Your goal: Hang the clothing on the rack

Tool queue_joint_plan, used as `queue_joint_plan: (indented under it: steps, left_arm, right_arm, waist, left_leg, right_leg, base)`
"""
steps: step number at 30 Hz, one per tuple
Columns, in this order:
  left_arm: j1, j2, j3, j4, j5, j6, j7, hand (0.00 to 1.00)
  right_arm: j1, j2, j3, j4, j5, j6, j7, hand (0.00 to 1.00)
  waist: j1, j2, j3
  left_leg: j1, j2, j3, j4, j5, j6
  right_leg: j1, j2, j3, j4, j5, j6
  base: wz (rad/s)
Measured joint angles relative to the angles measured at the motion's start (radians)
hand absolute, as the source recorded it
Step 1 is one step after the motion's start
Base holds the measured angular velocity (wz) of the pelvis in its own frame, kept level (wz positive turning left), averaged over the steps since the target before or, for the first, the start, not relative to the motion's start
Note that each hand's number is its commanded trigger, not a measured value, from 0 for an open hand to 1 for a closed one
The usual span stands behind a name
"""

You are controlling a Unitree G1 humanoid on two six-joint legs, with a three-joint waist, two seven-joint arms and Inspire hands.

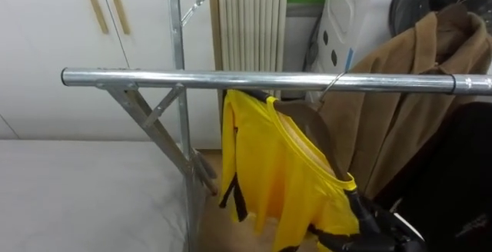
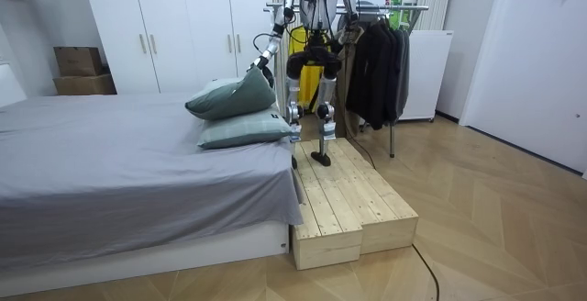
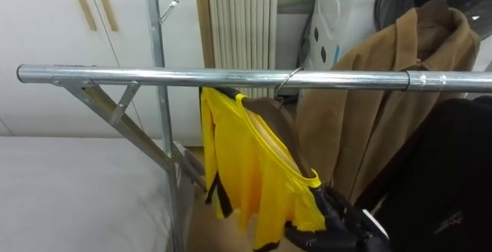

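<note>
Robot stands on a pale wooden plank platform [image 2: 348, 191] at the corner of the grey bed [image 2: 119, 163], facing a silver metal clothes rail [image 1: 231, 78]; white wardrobe doors with wooden handles [image 1: 54, 37] behind the rail's left end.

Yellow black-trimmed shirt [image 1: 269, 167] is on a brown wooden hanger [image 1: 307, 117]; the hanger's wire hook [image 1: 332, 85] is over the rail, towards its right part; rail's left stretch is bare. Hanger tilted steeply, its high end close under the rail, its low end down to the right.

Right hand [image 1: 373, 225] at the hanger's low end, dark fingers open beside the shirt's shoulder there.

Tan wool coat [image 1: 415, 91] hangs just right of the hook, behind the shirt; black garment [image 1: 453, 175] further right, beside the hand.

Left hand [image 2: 255, 62], seen from the room, is out to the robot's side above the stacked grey-green pillows [image 2: 234, 96] at the bed's edge; finger state cannot be told.
</note>
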Motion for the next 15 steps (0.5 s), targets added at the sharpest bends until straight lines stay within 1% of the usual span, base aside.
queue_joint_plan:
  steps: [5,10,11,12,14,15]
  left_arm:
    - [0.0,0.0,0.0,0.004,0.0,0.0,0.0,0.0]
    - [0.0,0.0,0.0,0.004,0.0,0.0,0.0,0.0]
    - [0.0,0.0,0.0,0.004,0.0,0.0,0.0,0.0]
    - [0.0,-0.001,0.0,0.004,0.0,0.0,0.001,0.0]
    - [0.0,-0.001,0.0,0.004,0.0,0.0,0.002,0.0]
    - [0.0,-0.001,-0.001,0.004,0.0,0.0,0.002,0.0]
  right_arm:
    - [0.027,0.0,0.029,0.0,-0.037,0.0,0.0,0.0]
    - [0.03,0.0,0.032,0.0,-0.04,-0.002,0.007,0.0]
    - [0.036,0.001,0.032,0.003,-0.042,-0.01,0.007,0.0]
    - [0.046,0.002,0.034,0.017,-0.042,-0.026,0.007,0.0]
    - [0.069,0.005,0.036,0.04,-0.047,-0.032,0.006,0.0]
    - [0.09,0.006,0.042,0.048,-0.065,-0.032,0.005,0.0]
  waist:
    - [-0.001,0.001,0.0006]
    - [-0.008,0.003,0.0012]
    - [-0.013,0.003,0.0012]
    - [-0.015,0.004,0.0011]
    - [-0.021,0.004,0.001]
    - [-0.02,0.004,0.0009]
  left_leg:
    - [0.002,-0.001,0.006,0.0,0.0,0.0]
    - [0.001,0.0,0.005,0.0,0.0,0.0]
    - [0.0,0.0,0.006,0.0,0.0,0.0]
    - [0.0,0.0,0.007,0.0,0.0,0.0]
    - [0.001,0.001,0.015,0.0,0.0,0.0]
    - [0.001,0.002,0.031,0.0,0.0,0.0]
  right_leg:
    - [-0.002,0.0,0.003,0.0,0.001,-0.001]
    - [-0.002,0.001,0.002,0.0,0.0,0.001]
    - [-0.002,0.001,0.002,0.0,-0.001,0.001]
    - [-0.002,0.0,0.001,0.0,-0.001,0.001]
    - [-0.002,-0.001,-0.005,0.0,-0.001,0.002]
    - [-0.006,-0.002,-0.011,0.003,-0.002,0.003]
  base:
    - [-0.03]
    - [0.0]
    - [0.0]
    - [0.0]
    - [0.0]
    - [0.0]
